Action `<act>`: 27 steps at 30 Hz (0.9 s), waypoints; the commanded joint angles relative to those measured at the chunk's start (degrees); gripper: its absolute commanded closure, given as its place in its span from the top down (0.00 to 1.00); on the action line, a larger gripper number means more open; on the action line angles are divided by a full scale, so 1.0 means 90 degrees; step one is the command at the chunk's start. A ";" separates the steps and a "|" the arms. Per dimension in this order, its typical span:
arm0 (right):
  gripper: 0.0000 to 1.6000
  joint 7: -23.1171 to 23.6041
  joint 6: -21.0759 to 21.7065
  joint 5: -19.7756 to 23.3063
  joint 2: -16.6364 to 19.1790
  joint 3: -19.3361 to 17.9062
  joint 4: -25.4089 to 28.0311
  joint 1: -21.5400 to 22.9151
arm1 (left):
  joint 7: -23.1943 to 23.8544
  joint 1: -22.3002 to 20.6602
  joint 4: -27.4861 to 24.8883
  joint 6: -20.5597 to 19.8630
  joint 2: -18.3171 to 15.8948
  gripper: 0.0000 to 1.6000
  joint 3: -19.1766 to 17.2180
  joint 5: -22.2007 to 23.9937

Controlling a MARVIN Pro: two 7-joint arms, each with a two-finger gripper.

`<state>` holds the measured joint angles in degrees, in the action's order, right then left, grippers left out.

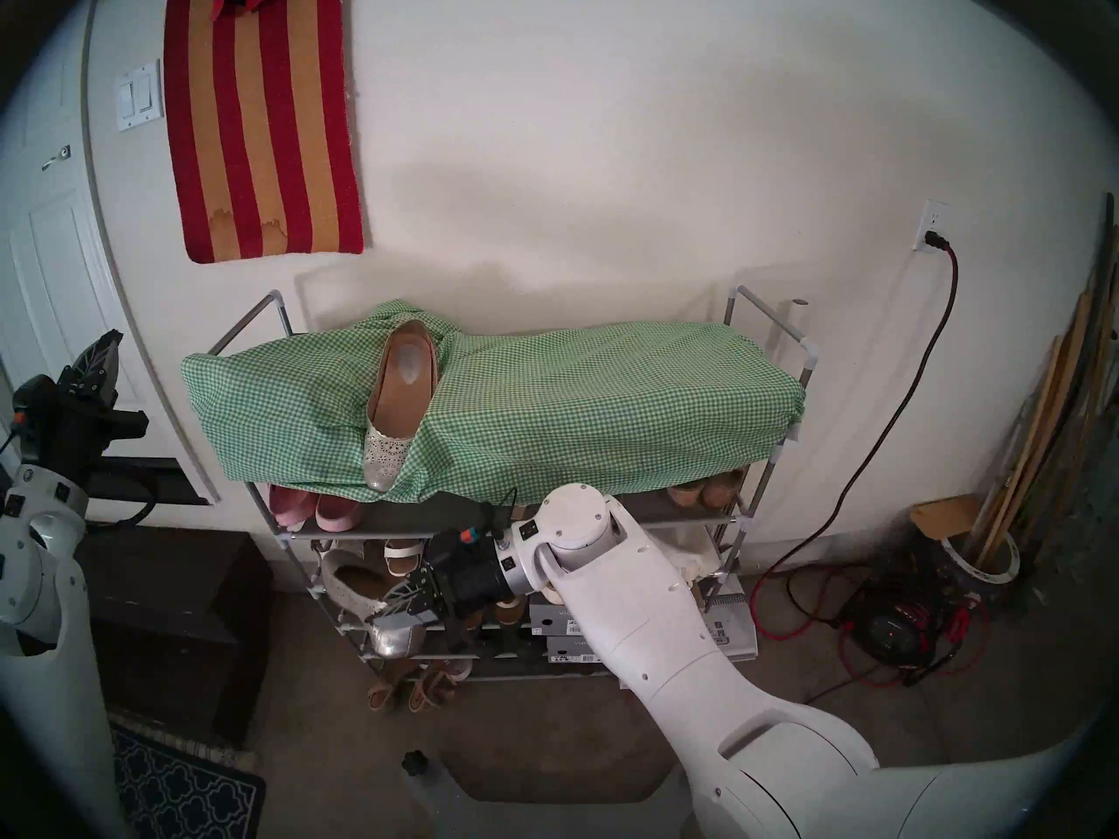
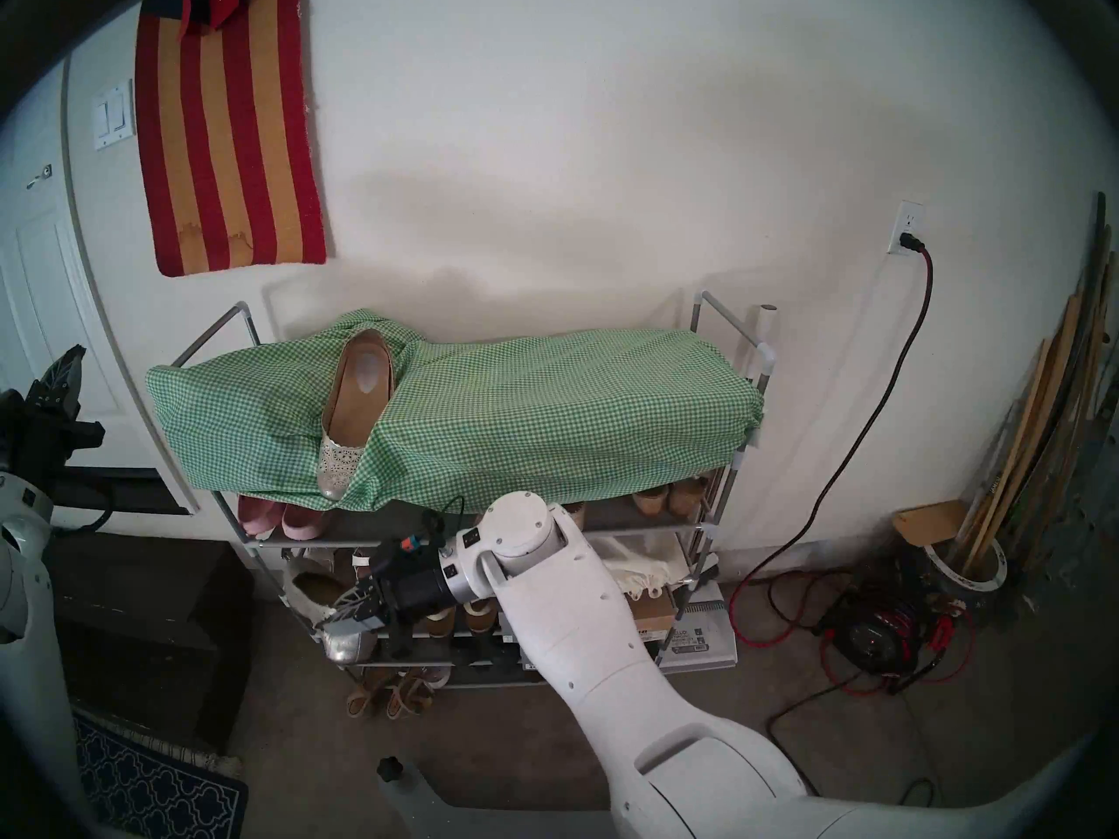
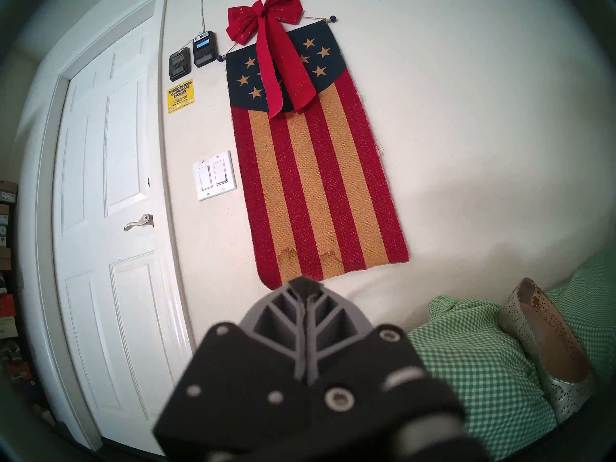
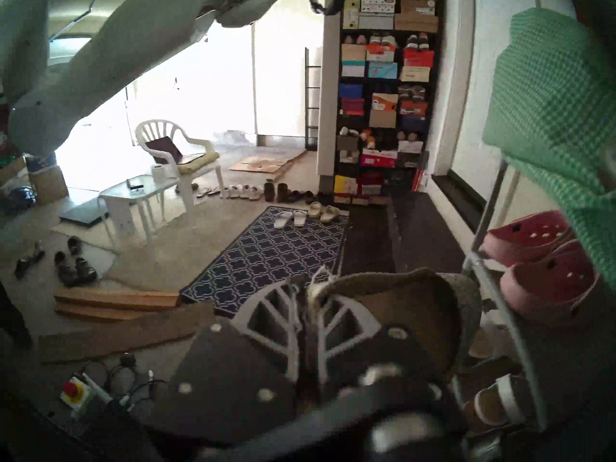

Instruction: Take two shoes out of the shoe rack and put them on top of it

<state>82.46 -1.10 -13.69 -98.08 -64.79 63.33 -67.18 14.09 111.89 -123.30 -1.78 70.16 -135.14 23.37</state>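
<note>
The shoe rack (image 1: 769, 329) stands against the wall, its top covered by a green checked cloth (image 1: 575, 408). One silver perforated shoe (image 1: 396, 402) lies on that cloth at the left, toe towards me; it also shows in the left wrist view (image 3: 546, 344). My right gripper (image 1: 393, 601) is shut on the side rim of the second shoe (image 1: 351, 583) at the rack's left front corner, level with a middle tier. In the right wrist view the fingers (image 4: 290, 318) pinch this shoe (image 4: 416, 304). My left gripper (image 1: 100, 350) is shut and empty, raised left of the rack.
Pink slip-ons (image 1: 309, 508) sit on the tier under the cloth, with sandals and other shoes on the lower tiers. Shoe boxes (image 1: 726, 632) stand at the rack's lower right. A red cable reel (image 1: 896, 632) lies on the floor to the right; a dark chest (image 1: 175, 626) stands to the left.
</note>
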 commanded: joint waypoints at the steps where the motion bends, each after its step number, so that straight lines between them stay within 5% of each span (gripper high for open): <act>1: 0.00 0.0282 0.0208 0.0257 0.0185 0.0008 0.0661 -0.0438 | 0.0002 -0.0008 -0.0018 0.0004 -0.0010 0.00 0.0001 -0.0001; 16: 0.00 0.0282 0.0572 0.0636 0.0342 -0.0138 0.1985 -0.0643 | 0.0002 -0.0008 -0.0018 0.0003 -0.0010 0.00 0.0001 0.0000; 27: 0.00 0.0282 0.0887 0.0978 0.0489 -0.0681 0.3106 -0.0320 | 0.0002 -0.0008 -0.0019 0.0003 -0.0010 0.00 0.0001 0.0002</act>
<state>85.09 5.55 -7.41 -93.83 -68.95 84.85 -72.11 14.09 111.89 -123.30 -1.79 70.16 -135.14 23.41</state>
